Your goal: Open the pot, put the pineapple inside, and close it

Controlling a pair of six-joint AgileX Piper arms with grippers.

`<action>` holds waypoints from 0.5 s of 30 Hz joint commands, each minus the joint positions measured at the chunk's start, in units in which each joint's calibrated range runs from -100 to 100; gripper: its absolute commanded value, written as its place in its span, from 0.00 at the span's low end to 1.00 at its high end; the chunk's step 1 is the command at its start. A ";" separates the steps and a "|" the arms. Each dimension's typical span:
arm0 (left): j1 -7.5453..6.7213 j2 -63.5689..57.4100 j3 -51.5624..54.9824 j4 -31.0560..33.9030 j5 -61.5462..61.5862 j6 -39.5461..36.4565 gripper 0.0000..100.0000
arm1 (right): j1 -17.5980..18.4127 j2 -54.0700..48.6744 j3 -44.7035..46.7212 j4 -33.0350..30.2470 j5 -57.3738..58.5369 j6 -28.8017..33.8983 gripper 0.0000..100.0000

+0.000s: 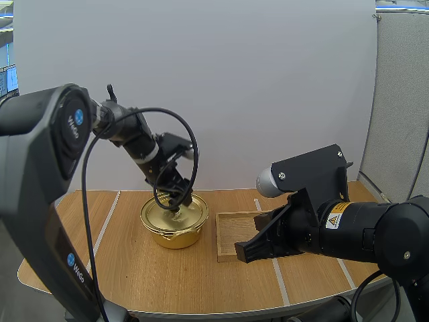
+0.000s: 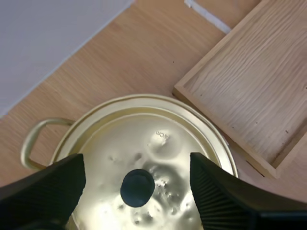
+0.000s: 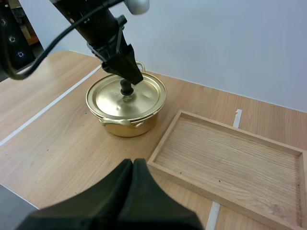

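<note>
A gold pot (image 1: 175,235) stands on the table with its lid (image 2: 158,143) on. The lid's black knob (image 2: 137,188) sits midway between my left gripper's (image 2: 136,171) two fingers (image 2: 48,189), which stand apart and do not touch it. In the high view the left gripper (image 1: 178,203) is down at the lid's centre, and the right wrist view shows the left gripper (image 3: 128,79) low over the knob (image 3: 126,88). My right gripper (image 3: 133,165) is shut on nothing, its fingers one dark wedge. It hovers at the right gripper's spot (image 1: 241,253) by the tray's near left corner.
An empty wooden tray (image 1: 234,228) lies just right of the pot, its rim (image 2: 211,120) close to the pot's edge. White tape lines (image 1: 104,225) run across the wooden tabletop. Bare table lies in front of the pot.
</note>
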 commanded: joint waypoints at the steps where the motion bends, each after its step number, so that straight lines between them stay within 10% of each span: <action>1: -0.18 -9.07 -3.17 -0.40 8.15 0.18 1.00 | -0.19 -0.23 0.12 0.48 -0.54 -0.70 0.00; 15: -0.18 -38.88 -3.48 -0.40 25.77 -1.27 1.00 | -0.19 -0.49 0.12 0.48 -0.54 -0.70 0.00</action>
